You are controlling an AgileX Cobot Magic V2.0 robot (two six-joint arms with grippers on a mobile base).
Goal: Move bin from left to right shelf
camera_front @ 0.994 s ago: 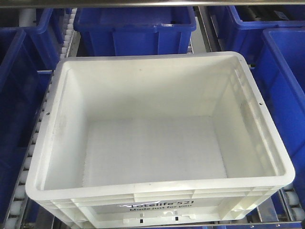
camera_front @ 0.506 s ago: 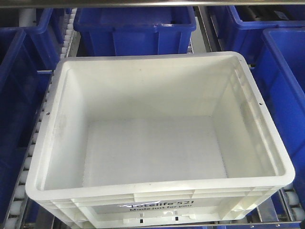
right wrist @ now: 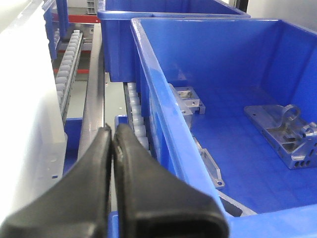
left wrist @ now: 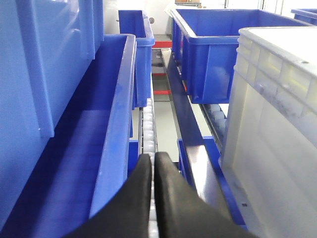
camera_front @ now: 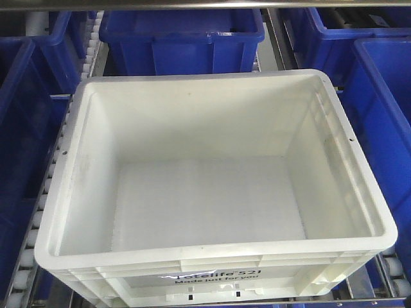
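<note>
The white bin [camera_front: 212,76] fills the front view, empty, with black print on its near side. It rests on a grey rack with lanes of white rollers [camera_front: 26,256]; I cannot tell whether this is the right shelf. In the left wrist view my left gripper [left wrist: 152,159] is shut on nothing, low over a roller lane [left wrist: 147,131], with the bin's wall [left wrist: 277,124] to its right. In the right wrist view my right gripper [right wrist: 112,131] is shut and empty, with the bin's wall [right wrist: 25,99] to its left. Neither gripper touches the bin.
Blue bins stand behind [camera_front: 183,32], to the left [camera_front: 26,160] and to the right [camera_front: 385,96] of the white bin. The right-hand blue bin [right wrist: 163,114] holds metal parts [right wrist: 282,129]. A blue bin's rim [left wrist: 116,124] runs just left of my left gripper.
</note>
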